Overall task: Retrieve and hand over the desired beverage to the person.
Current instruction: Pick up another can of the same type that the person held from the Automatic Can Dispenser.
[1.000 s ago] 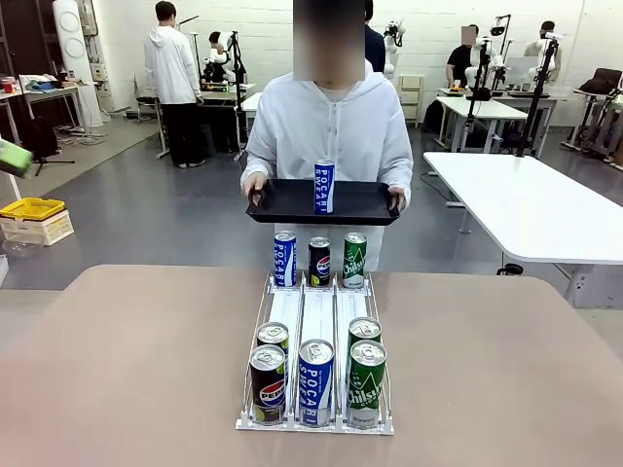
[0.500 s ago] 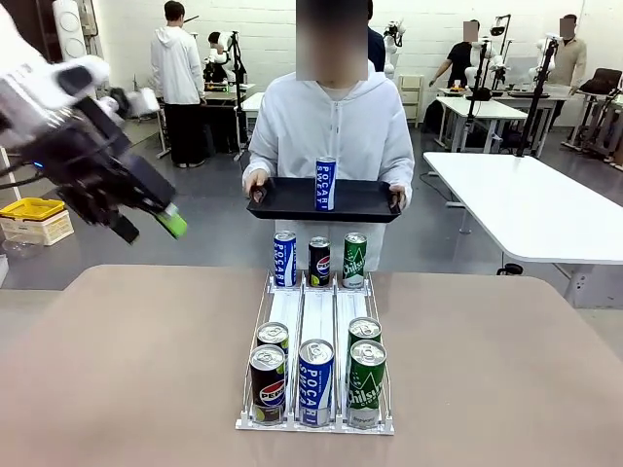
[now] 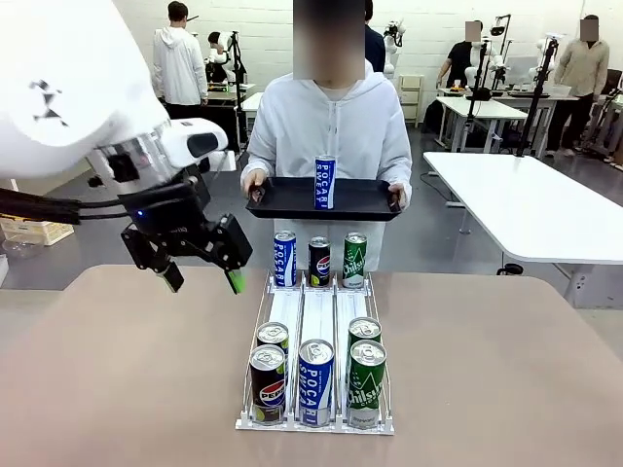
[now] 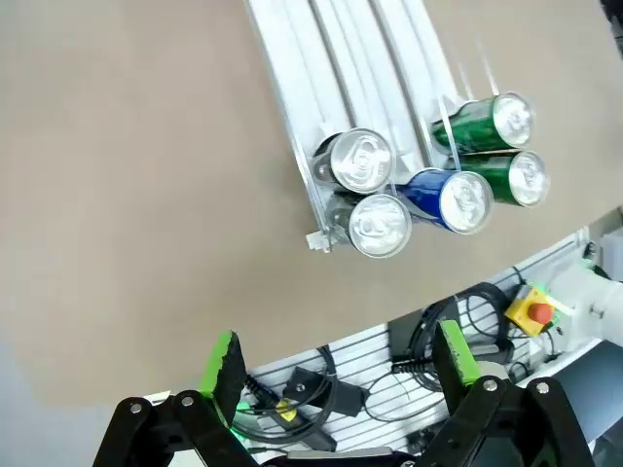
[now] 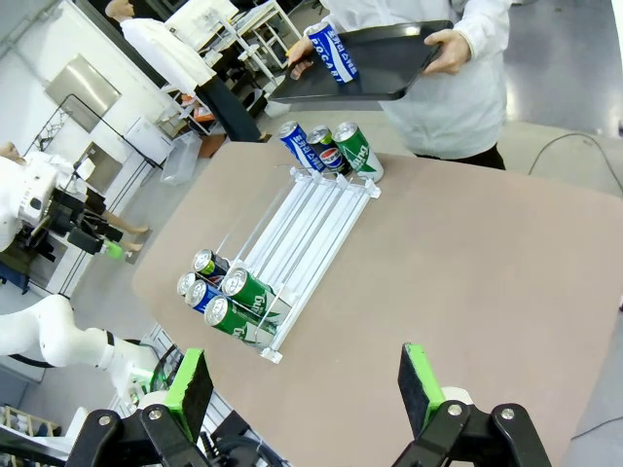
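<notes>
While the person [image 3: 331, 126] in the white hooded sweatshirt stands at the far side of the table [image 3: 117, 370], you can see a blue Pocari can [image 3: 324, 185] upright on the black tray [image 3: 282, 206] that they hold level in front of their chest, gripping it at both ends.

Below the tray, a white three-lane rack [image 3: 316, 311] lies on the table, running from the far edge toward the robot's side. At its far end stand three cans, one to a lane: a far blue can [image 3: 284, 259] on the left, a far Pepsi can [image 3: 319, 261] in the middle and a far green can [image 3: 354, 259] on the right. At the near end, the left lane holds a near Pepsi can [image 3: 268, 383] with a second can [image 3: 274, 339] close behind it (you cannot read its label). The middle lane holds a near blue can [image 3: 315, 381], and the right lane holds two green cans [image 3: 366, 383], one behind the other.

Your left hand [image 3: 202, 280] hangs above the table just left of the rack's far end, its green-padded fingers spread wide with nothing between them. Its wrist view looks down on the near-end cans.

Your right hand [image 5: 304, 387] is also spread wide and empty, well back from the rack on the robot's side.
</notes>
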You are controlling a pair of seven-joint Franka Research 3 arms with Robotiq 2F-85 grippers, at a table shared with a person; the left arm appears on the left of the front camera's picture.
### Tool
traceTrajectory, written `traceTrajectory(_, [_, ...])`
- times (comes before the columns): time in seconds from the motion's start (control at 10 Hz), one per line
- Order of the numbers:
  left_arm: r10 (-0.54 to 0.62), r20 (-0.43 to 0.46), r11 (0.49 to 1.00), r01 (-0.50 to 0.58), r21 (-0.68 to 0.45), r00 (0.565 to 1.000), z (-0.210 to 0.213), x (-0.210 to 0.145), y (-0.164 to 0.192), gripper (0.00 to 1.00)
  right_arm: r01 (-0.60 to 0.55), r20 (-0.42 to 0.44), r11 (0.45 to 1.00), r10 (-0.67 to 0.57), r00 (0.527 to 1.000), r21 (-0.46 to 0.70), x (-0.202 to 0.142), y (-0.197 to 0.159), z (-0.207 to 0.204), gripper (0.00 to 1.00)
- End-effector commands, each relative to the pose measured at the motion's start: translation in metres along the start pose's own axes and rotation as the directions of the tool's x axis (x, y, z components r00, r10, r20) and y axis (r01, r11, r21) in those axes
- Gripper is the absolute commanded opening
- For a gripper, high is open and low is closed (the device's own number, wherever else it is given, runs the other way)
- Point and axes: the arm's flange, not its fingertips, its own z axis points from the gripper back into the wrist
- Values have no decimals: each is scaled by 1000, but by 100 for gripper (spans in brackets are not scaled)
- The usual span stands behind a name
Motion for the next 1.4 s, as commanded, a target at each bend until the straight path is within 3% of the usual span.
traceTrajectory(0.0, [-9,-9,999,10,47,1000,-7,1,-7,100,-11,29,999,10,1000,30,2,-2,-2,100])
traceTrajectory(0.1, [0,0,1000,0,0,1000,0,0,0,100,-11,29,999,10,1000,30,2,-2,-2,100])
traceTrajectory(0.9, [-15,-11,1000,14,-11,1000,-1,2,2,100,-11,29,999,10,1000,30,2,-2,-2,100])
traceTrajectory(1.1, [-5,-40,997,8,76,999,-23,7,-30,100,-11,29,999,10,1000,30,2,-2,-2,100])
traceTrajectory(1.3, [89,-96,994,-83,68,991,-46,15,-43,100,-11,29,999,10,1000,30,2,-2,-2,100])
